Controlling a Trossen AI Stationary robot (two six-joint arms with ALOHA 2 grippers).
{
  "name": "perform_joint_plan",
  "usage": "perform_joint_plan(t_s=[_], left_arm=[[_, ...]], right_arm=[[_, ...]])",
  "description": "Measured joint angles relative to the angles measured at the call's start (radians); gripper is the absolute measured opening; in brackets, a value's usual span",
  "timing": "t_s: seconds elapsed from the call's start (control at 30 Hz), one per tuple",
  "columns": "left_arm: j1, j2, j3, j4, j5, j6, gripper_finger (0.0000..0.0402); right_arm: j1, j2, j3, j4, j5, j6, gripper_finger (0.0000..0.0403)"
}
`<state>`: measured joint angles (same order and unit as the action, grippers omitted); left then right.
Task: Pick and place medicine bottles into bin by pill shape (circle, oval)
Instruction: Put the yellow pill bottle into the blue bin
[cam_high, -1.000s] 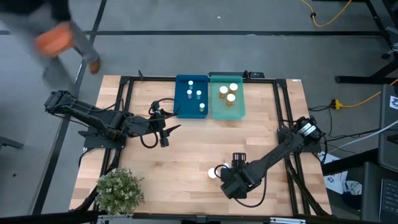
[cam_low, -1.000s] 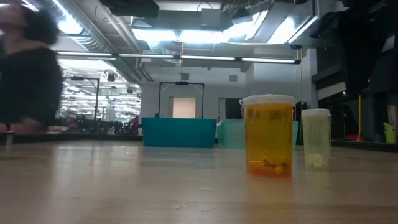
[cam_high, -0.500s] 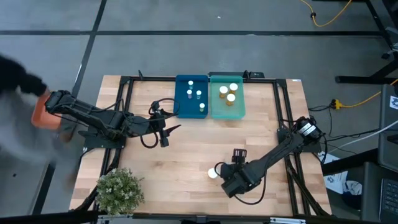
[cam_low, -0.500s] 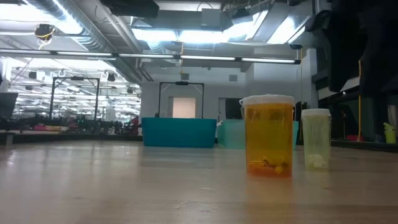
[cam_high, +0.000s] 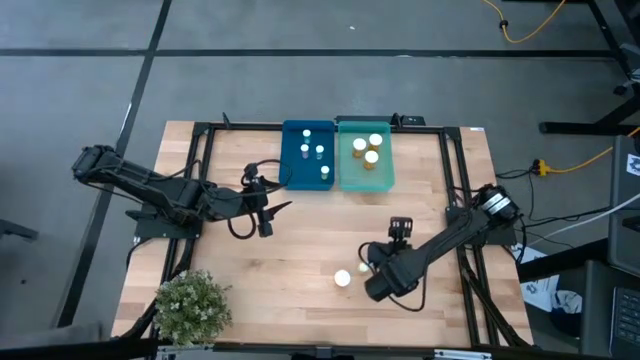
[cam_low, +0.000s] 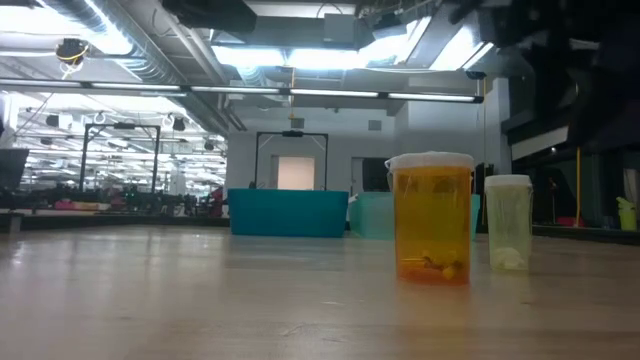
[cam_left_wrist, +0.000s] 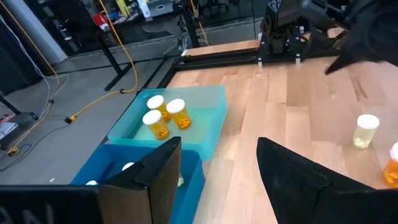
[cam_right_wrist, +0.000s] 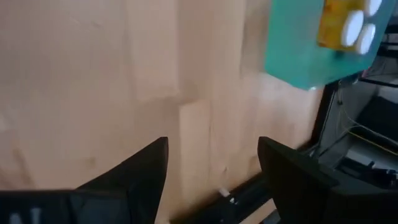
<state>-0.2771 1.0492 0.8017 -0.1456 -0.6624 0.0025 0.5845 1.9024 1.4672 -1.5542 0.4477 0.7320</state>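
Observation:
Two medicine bottles stand upright on their bases on the wooden table near its front: a wider amber one (cam_high: 343, 278) (cam_low: 432, 232) and a slimmer pale one (cam_high: 365, 268) (cam_low: 508, 222). My right gripper (cam_high: 400, 226) (cam_right_wrist: 211, 162) is open and empty, just to the far right of them. My left gripper (cam_high: 277, 209) (cam_left_wrist: 217, 168) is open and empty left of centre, pointing toward the bins. The blue bin (cam_high: 308, 178) holds several slim bottles. The teal bin (cam_high: 365, 182) holds three amber bottles (cam_left_wrist: 165, 116).
The two bins stand side by side at the table's far edge. A potted plant (cam_high: 190, 305) stands at the near left corner. A black frame (cam_high: 205, 135) runs round the table. Bare wood lies between the bins and the two bottles.
My right gripper has drawn back from over the two bottles toward the table's far right; both bottles stand where they were and now show uncovered. A person at the table's left side has gone out of view.

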Motion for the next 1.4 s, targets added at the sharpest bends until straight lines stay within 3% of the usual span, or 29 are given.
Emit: perform_joint_plan(t_s=[0.2, 0.3, 0.43, 0.63, 0.83, 1.17, 1.4], left_arm=[[0.0, 0.0, 0.0, 0.0, 0.0, 0.0, 0.0202], [0.0, 0.0, 0.0, 0.0, 0.0, 0.0, 0.0202], [0.0, 0.0, 0.0, 0.0, 0.0, 0.004, 0.0202], [0.0, 0.0, 0.0, 0.004, 0.0, 0.005, 0.0202], [0.0, 0.0, 0.0, 0.004, 0.0, 0.005, 0.0202], [0.0, 0.0, 0.0, 0.004, 0.0, 0.005, 0.0202], [0.0, 0.0, 0.0, 0.004, 0.0, 0.005, 0.0202]], right_arm=[[-0.005, -0.189, -0.246, 0.086, -0.025, 0.132, 0.0249], [-0.016, -0.278, -0.325, 0.254, -0.131, 0.184, 0.0249], [-0.018, -0.334, -0.354, 0.516, -0.235, 0.135, 0.0249], [-0.018, -0.326, -0.346, 0.701, -0.263, -0.01, 0.0249], [-0.018, -0.306, -0.346, 0.751, -0.261, -0.14, 0.0249], [-0.029, -0.271, -0.345, 0.77, -0.267, -0.11, 0.0249], [-0.046, -0.223, -0.345, 0.767, -0.293, -0.195, 0.0249]])
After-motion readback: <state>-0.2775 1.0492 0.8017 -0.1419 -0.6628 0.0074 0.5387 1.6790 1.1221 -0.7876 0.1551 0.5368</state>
